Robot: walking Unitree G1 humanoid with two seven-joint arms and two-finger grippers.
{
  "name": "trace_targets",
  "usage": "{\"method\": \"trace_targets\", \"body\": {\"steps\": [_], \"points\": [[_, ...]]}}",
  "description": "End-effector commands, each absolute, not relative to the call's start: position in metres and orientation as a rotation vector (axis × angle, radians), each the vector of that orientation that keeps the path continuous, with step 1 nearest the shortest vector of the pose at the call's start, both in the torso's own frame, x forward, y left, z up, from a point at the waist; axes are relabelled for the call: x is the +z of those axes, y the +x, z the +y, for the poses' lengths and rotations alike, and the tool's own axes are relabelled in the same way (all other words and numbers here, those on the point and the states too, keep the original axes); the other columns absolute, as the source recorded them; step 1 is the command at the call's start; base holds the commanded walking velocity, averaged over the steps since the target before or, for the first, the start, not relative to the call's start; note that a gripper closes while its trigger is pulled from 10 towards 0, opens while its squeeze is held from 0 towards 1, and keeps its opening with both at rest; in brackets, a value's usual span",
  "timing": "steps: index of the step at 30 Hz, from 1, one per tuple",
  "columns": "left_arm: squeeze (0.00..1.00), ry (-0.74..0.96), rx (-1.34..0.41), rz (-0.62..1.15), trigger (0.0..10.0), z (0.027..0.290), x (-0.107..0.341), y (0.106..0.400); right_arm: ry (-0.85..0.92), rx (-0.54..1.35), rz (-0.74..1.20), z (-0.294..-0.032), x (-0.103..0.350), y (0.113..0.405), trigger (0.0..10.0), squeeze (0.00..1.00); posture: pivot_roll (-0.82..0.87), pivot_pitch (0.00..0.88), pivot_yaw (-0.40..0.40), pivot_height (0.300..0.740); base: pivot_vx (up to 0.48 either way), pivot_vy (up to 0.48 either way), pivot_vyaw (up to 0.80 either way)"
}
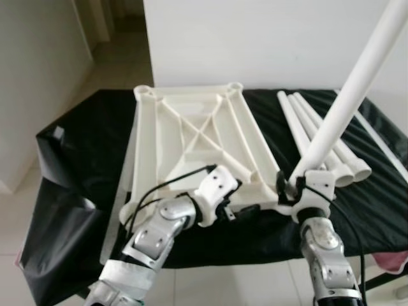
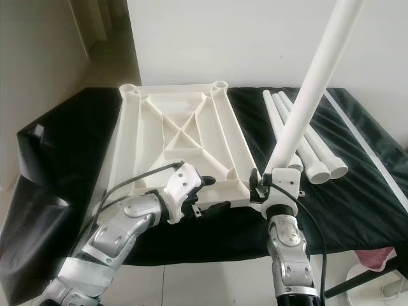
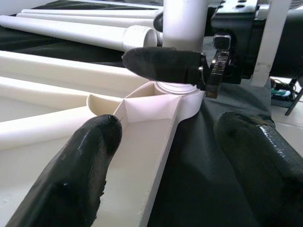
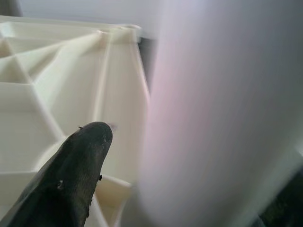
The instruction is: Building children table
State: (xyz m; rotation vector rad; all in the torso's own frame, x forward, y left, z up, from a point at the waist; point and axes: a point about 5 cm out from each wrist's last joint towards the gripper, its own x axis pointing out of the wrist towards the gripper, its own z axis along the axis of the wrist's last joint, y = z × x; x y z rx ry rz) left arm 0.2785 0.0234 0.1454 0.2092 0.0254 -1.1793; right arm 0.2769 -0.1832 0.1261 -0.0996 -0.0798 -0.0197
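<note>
**Leg seated at the near right corner socket**

On the black cloth (image 1: pixel 83 140) covering the work surface lies the white tabletop (image 1: pixel 191 137), upside down, its ribbed underside facing up with round sockets at the corners. Its near edge sits by the robot's arms.

At the tabletop's near right corner, the right gripper (image 1: pixel 290 185) is open around the base of 1 white leg (image 1: pixel 347 95), which stands tilted, rising up and to the right out of the frame. In the left wrist view, the leg's lower end (image 3: pixel 183 23) sits in the corner socket (image 3: pixel 177 90), with a black finger (image 3: pixel 163 64) of the right gripper in front of it.

The left gripper (image 2: pixel 213 205) sits at the tabletop's near edge, just left of that corner. Its 2 fingers (image 3: pixel 71 175) are spread wide, 1 over the tabletop rim and 1 over the cloth, holding nothing.

Spare white legs (image 1: pixel 319 137) lie side by side on the cloth, right of the tabletop.
</note>
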Motion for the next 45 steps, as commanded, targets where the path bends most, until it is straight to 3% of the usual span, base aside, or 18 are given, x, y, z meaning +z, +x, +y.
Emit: {"method": "trace_targets", "body": {"steps": [1,15,22,23,24,26,27,36,37,45], "points": [[0.0,0.231,-1.178,0.016,10.0,0.022,0.146,0.277,-0.094,0.008,-0.073,-0.187,0.124,0.277,10.0,0.0,0.03,0.0,-0.017,0.74,0.0,0.0,0.0],[0.0,0.233,-1.182,0.011,10.0,0.02,0.148,0.278,-0.179,0.321,-0.055,-0.209,0.133,0.281,10.0,0.0,0.02,0.0,-0.009,0.74,0.0,0.0,0.0],[0.0,0.236,-1.187,0.011,10.0,0.02,0.148,0.278,-0.194,0.362,-0.043,-0.213,0.13,0.284,9.8,0.0,0.02,0.0,-0.004,0.74,0.0,0.0,0.0],[0.0,0.237,-1.19,0.011,10.0,0.02,0.148,0.278,-0.194,0.375,-0.035,-0.214,0.129,0.284,4.1,0.0,0.02,0.0,-0.002,0.74,0.0,0.0,0.0],[0.0,0.239,-1.193,0.011,10.0,0.02,0.148,0.277,-0.21,0.384,-0.023,-0.215,0.127,0.284,0.9,0.0,0.02,0.0,-0.003,0.74,0.0,0.0,0.0],[0.0,0.241,-1.195,0.011,10.0,0.02,0.148,0.277,-0.222,0.39,-0.014,-0.216,0.125,0.285,0.7,0.0,0.02,0.0,-0.003,0.74,0.0,0.0,0.0],[0.0,0.241,-1.195,0.011,10.0,0.02,0.148,0.277,-0.217,0.392,-0.007,-0.216,0.123,0.285,0.0,0.0,0.02,0.0,-0.001,0.74,0.0,0.0,0.0],[0.0,0.248,-1.205,0.007,10.0,0.019,0.148,0.277,-0.201,0.386,0.015,-0.221,0.117,0.284,0.0,0.0,0.02,0.0,0.003,0.74,0.0,0.0,0.0],[0.0,0.25,-1.205,0.004,10.0,0.019,0.149,0.279,-0.193,0.364,0.023,-0.221,0.114,0.285,10.0,0.0,0.02,0.0,0.003,0.74,0.0,0.0,0.0],[0.0,0.253,-1.206,0.003,10.0,0.019,0.148,0.279,-0.163,0.296,0.026,-0.216,0.11,0.286,10.0,0.0,0.02,0.0,0.001,0.74,0.0,0.0,0.0]]}}
